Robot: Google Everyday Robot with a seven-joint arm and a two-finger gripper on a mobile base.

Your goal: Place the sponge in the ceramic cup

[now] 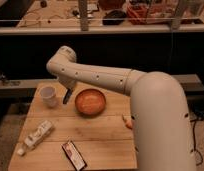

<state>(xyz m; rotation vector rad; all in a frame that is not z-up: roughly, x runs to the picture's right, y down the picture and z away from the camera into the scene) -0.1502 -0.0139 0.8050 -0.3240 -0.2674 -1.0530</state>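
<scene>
A dim workshop lies behind, with a cluttered bench across the top too dark to read. In front stands a wooden table. The white arm fills the right side, is cut off at the bottom edge and hides the table's right end. Its gripper hangs as a dark shape well above the tabletop, between the cup and the bowl, close beside the cup. Whether it is clenched or released, I cannot tell. The sponge cannot be made out apart from that dark shape. A small orange thing peeks out at the arm's edge. A pale bottle lies at front left, and a pale slab with black edges lies near the front edge.
</scene>
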